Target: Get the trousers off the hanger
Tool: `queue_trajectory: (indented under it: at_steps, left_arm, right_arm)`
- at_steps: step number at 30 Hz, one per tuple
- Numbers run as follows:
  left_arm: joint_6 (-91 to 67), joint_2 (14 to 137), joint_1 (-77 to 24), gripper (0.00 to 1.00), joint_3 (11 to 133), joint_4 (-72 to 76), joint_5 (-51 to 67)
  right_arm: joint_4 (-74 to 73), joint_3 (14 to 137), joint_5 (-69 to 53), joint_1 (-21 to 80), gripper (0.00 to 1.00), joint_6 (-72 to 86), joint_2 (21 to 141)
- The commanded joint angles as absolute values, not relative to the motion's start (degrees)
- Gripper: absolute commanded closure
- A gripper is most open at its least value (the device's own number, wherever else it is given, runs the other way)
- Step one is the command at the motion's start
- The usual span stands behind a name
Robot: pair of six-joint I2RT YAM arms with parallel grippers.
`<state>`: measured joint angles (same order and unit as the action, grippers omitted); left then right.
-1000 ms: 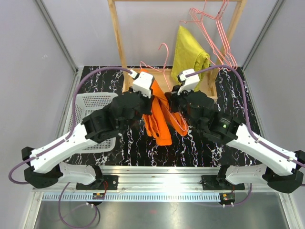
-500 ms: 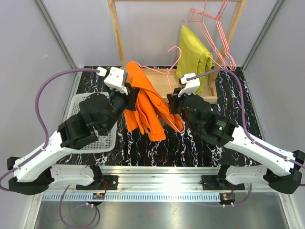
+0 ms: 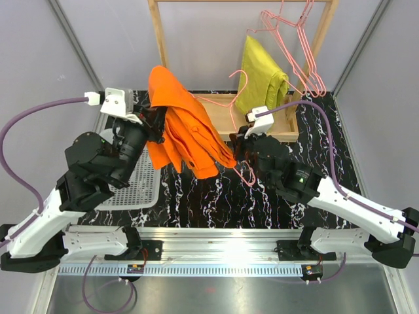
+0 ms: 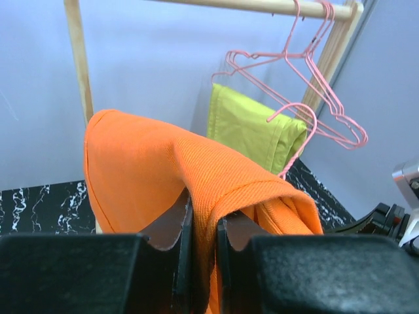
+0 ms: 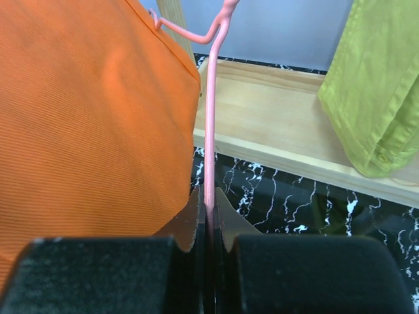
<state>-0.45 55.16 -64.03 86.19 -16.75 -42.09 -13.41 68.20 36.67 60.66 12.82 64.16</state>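
Note:
The orange trousers (image 3: 183,127) hang bunched in the air above the table's left half. My left gripper (image 3: 154,124) is shut on a fold of the trousers (image 4: 150,157), and in the left wrist view the cloth is pinched between that gripper's (image 4: 203,222) fingers. The pink wire hanger (image 3: 233,111) stands upright just right of the cloth. My right gripper (image 3: 239,145) is shut on it, and in the right wrist view the hanger (image 5: 209,131) rises from between that gripper's (image 5: 209,212) jaws. The hanger's upper arm meets the edge of the trousers (image 5: 85,118); its lower corner shows below them, by my right gripper.
A white basket (image 3: 131,140) lies under my left arm. A wooden rack (image 3: 162,52) stands at the back, its base plank (image 5: 281,131) near my right gripper. On the rack hang yellow-green trousers (image 3: 262,75) and several pink hangers (image 3: 301,39).
My left arm has swung up and to the left, lifting the orange trousers away from the hanger. The right gripper and the hanger have stayed almost in place.

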Motion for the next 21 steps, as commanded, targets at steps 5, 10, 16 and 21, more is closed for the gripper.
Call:
queue_trajectory:
  at_steps: [5,10,16,21]
  left_arm:
    - [0.27,50.45,-63.98,1.0,93.24,-2.46,-42.63]
    - [0.44,52.03,-63.99,1.0,98.52,-6.67,-43.68]
    - [8.16,55.1,-63.99,1.0,102.05,-12.83,-54.3]
    - [11.07,54.58,-63.98,1.0,96.69,-15.9,-61.86]
  right_arm:
    - [-14.23,69.87,41.92,59.68,1.0,9.49,66.35]
    - [-13.71,70.14,42.01,59.5,1.0,10.37,66.27]
    - [-16.08,73.47,42.89,59.24,1.0,8.44,65.22]
    - [-18.81,77.6,42.89,59.24,1.0,6.95,62.84]
